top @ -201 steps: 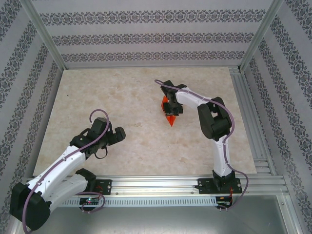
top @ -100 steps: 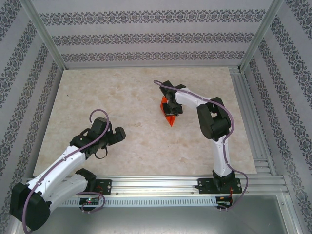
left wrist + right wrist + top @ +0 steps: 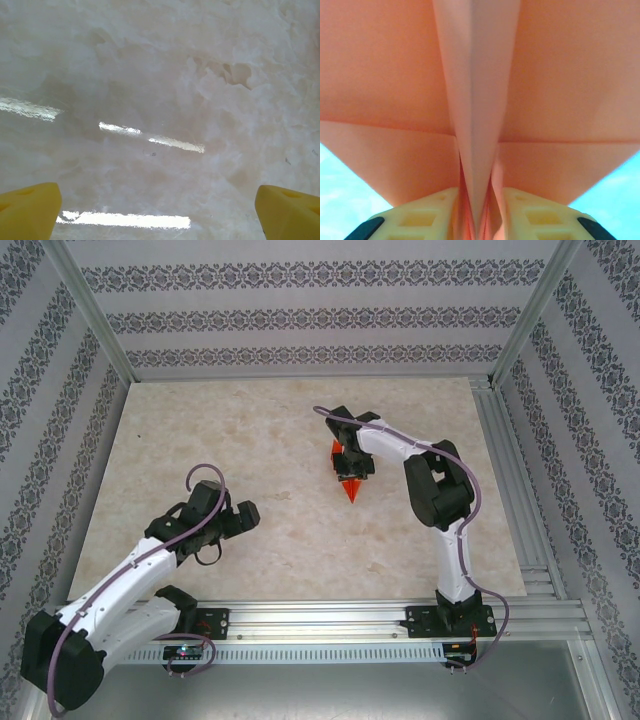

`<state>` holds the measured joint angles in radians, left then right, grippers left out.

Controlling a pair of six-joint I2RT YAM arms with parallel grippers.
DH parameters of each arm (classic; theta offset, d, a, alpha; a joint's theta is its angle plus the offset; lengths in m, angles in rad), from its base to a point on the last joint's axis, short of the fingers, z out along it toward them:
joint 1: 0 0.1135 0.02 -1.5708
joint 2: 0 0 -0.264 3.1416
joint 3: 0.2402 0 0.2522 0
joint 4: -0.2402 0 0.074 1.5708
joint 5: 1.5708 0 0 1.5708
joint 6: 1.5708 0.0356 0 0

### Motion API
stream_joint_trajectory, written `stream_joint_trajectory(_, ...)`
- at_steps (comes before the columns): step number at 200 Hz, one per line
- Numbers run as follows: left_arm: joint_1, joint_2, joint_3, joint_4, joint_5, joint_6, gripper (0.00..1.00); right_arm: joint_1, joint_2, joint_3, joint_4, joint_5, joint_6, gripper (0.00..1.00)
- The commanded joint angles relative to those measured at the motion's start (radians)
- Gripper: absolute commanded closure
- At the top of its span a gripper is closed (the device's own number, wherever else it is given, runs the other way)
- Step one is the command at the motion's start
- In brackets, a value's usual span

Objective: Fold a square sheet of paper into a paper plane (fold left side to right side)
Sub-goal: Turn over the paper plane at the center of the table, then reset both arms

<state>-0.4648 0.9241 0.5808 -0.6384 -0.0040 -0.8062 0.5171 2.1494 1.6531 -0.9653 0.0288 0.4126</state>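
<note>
Top external view: the paper plane (image 3: 350,485) sits at about 1 o'clock from the middle of the table (image 3: 200,440), its pointed nose aimed toward 6 o'clock, at the arm bases. The right arm rises from its base at 5 o'clock, bends at a raised elbow, then reaches back toward 10 o'clock so that the right gripper (image 3: 350,465) comes down on top of the plane, covering most of its body; the orange nose shows below the gripper and a small orange corner shows at 11 o'clock of it.

Right wrist view: the plane (image 3: 480,75) spreads wide and flat on both sides, with its centre ridge running from 12 o'clock down to 6 o'clock. The right gripper (image 3: 480,220) has its 2 yellow fingers (image 3: 420,215) drawn close together, 1 on each side of that ridge and pinching it.

The left arm lies low, stretching from its base at 7 o'clock toward 1 o'clock, with the left gripper (image 3: 228,535) near the table's 7 o'clock area, well apart from the plane. Left wrist view: the left gripper (image 3: 160,215) is spread wide, its 2 yellow fingertips (image 3: 27,210) sitting in the bottom corners with bare marbled table (image 3: 160,100) between them and nothing held
</note>
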Motion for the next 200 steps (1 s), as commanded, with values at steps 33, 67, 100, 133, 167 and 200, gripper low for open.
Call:
stream_joint_trajectory(33,0.013,0.015,0.012,0.049,0.038,0.035,0.00,0.017,-0.087,0.045,-0.054,0.049,-0.011,0.68)
stream_joint_trajectory(67,0.014,0.020,0.026,0.049,0.038,0.043,0.00,0.027,-0.161,0.049,-0.084,0.061,-0.012,0.68)
stream_joint_trajectory(100,0.014,0.046,0.092,0.012,-0.013,0.078,0.00,0.036,-0.353,-0.004,-0.074,0.080,-0.036,0.64)
stream_joint_trajectory(133,0.014,0.087,0.217,-0.056,-0.197,0.157,0.00,-0.001,-0.611,-0.163,0.019,0.102,-0.068,0.62)
stream_joint_trajectory(167,0.013,0.080,0.305,-0.030,-0.439,0.270,0.00,-0.136,-0.878,-0.409,0.189,0.116,-0.087,0.64)
stream_joint_trajectory(200,0.013,0.014,0.258,0.177,-0.633,0.425,0.00,-0.253,-1.110,-0.655,0.391,0.201,-0.153,0.48)
